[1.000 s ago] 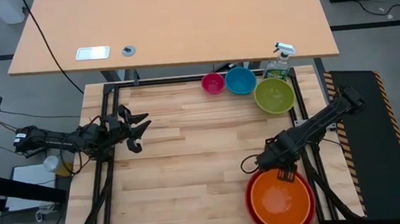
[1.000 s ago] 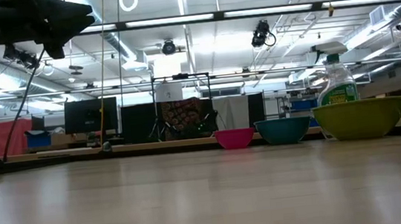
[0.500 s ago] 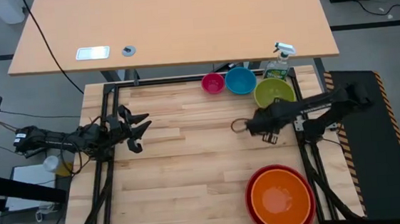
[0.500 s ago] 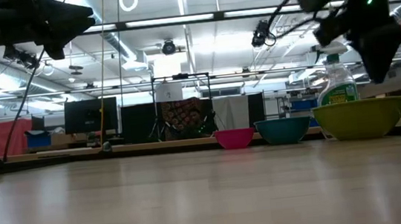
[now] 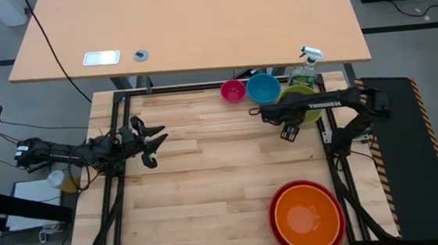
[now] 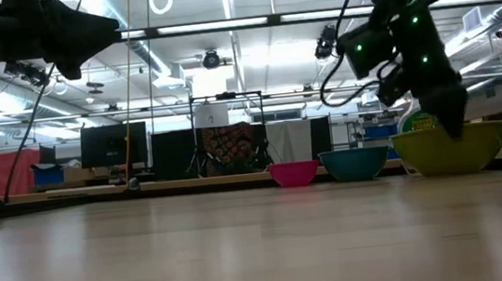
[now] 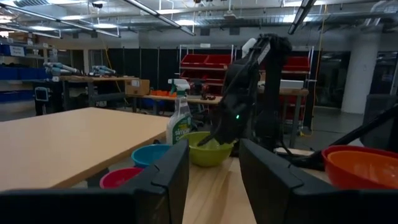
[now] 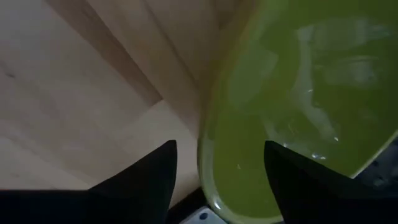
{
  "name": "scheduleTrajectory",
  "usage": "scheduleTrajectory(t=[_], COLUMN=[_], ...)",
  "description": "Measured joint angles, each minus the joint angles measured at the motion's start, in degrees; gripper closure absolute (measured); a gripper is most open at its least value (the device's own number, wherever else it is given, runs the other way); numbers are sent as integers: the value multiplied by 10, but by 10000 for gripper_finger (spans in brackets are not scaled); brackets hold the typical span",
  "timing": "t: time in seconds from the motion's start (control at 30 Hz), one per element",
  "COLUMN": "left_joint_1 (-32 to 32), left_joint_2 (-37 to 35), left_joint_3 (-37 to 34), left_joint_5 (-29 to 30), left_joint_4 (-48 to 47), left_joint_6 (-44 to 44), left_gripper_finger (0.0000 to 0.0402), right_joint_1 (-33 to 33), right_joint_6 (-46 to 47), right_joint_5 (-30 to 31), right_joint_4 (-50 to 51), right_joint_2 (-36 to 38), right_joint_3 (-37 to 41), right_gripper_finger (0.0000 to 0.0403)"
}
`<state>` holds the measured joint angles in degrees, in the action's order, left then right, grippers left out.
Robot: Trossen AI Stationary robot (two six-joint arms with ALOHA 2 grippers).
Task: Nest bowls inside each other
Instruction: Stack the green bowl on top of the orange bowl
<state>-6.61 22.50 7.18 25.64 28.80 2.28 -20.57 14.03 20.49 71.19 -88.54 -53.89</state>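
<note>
The lime green bowl (image 8: 292,93) stands on its base at the table's far right, partly under my right arm (image 5: 319,103). My right gripper (image 8: 219,149) hangs open just over the bowl's near-left rim (image 8: 208,124), pointing steeply down. One finger is over the wood and the other over the bowl's inside; no touch shows. The blue bowl (image 5: 262,88) and the pink bowl (image 5: 233,91) stand to the green bowl's left. The orange bowl (image 5: 306,216) sits inside the red bowl (image 5: 275,212) at the near right. My left gripper (image 5: 156,139) waits open at the left edge.
A clear spray bottle (image 5: 306,69) stands right behind the green bowl at the far edge. Black frame rails (image 5: 126,130) run along the table's sides. Bare wood (image 5: 208,178) fills the middle and the near left.
My right gripper has swung from above the orange and red bowls toward the table's far edge, turning as it went. It has sunk down to the lime green bowl's rim. No bowl has moved.
</note>
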Motion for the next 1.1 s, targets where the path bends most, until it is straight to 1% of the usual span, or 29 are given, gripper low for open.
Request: scheduleTrajectory(t=[0.07, 0.17, 0.33, 0.5, 0.57, 0.67, 0.7, 0.77, 0.97, 1.1], left_joint_1=[0, 0, 0, 0, 0, 0, 0, 0, 0, 0], left_joint_2=[0, 0, 0, 0, 0, 0, 0, 0, 0, 0], left_joint_3=[0, 0, 0, 0, 0, 0, 0, 0, 0, 0], left_joint_5=[0, 0, 0, 0, 0, 0, 0, 0, 0, 0], left_joint_4=[0, 0, 0, -4, -4, -4, -3, -3, -1, 2], left_joint_6=[0, 0, 0, 0, 0, 0, 0, 0, 13, 14], left_gripper_finger=[257, 257, 257, 257, 257, 257, 257, 257, 257, 257], right_joint_1=[-10, -26, -47, -60, -60, -52, -47, -33, -11, -5], right_joint_6=[-9, -21, -32, -18, -18, -11, -8, -4, 10, 13], right_joint_5=[13, 19, 16, 6, -9, -53, -64, -67, -45, -42], right_joint_4=[-6, -23, -40, -29, -26, -21, -21, -18, -5, -3], right_joint_2=[-18, -39, -61, -62, -55, -49, -48, -48, -48, -48], right_joint_3=[0, 0, 0, 0, 0, 0, 0, 0, 0, 0], right_gripper_finger=[167, 193, 258, 328, 355, 384, 386, 386, 368, 378])
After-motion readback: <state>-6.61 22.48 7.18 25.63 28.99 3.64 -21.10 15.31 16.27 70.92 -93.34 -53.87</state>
